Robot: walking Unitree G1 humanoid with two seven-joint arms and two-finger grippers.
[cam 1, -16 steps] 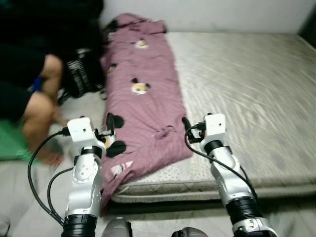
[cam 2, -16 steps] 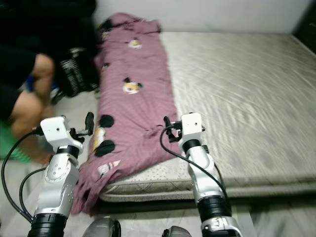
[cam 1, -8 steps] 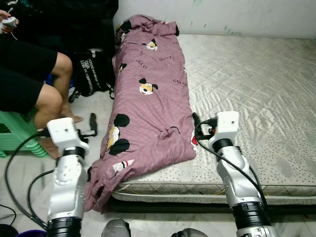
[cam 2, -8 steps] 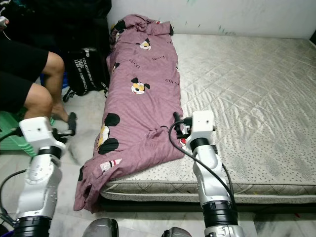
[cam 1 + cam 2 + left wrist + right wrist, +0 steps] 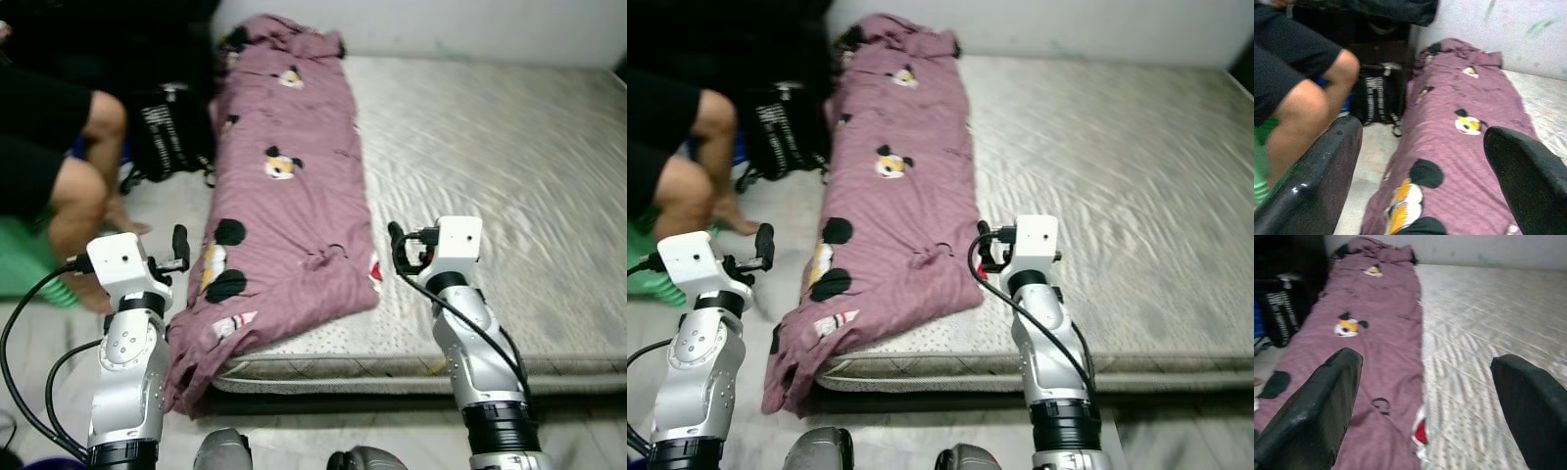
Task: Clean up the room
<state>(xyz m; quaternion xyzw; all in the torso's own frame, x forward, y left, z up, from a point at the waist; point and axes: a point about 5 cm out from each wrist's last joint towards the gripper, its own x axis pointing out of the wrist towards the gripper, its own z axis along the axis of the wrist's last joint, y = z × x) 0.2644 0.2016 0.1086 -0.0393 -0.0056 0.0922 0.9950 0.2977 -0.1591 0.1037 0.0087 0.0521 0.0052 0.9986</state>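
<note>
I'm looking down at the mattress [image 5: 509, 166], the biggest thing here, its bare quilted top running from the centre out to 3 o'clock. Lying along its left edge from 12 o'clock down to about 7 o'clock is the purple blanket [image 5: 289, 206] with the cartoon mouse print, and its lower corner is spilling off the bed toward the floor [image 5: 167, 211].

I'm judging that blanket as light, soft and floppy, so it's going to sag and drag wherever I'm not holding it. The cloth looks a little slick, so a shallow pinch may slip. I'm thinking the rumpled fold near the lower right corner, at about 6 o'clock, is the best place to take hold, and the hanging corner suits the other side.

At 10 o'clock a person's bare legs [image 5: 83, 186] are showing, seated beside a dark backpack [image 5: 167, 127] standing on the floor.

Both arms are raised, elbows bent, wrists pointing forward. The left tool [image 5: 1425, 161] is hovering over the floor just beside the hanging blanket edge, fingers spread wide, gripping nothing. The right tool [image 5: 1425, 396] is hovering above the mattress just beside the blanket's right border, fingers also spread wide and empty, with a red patch of the print lying below it.
</note>
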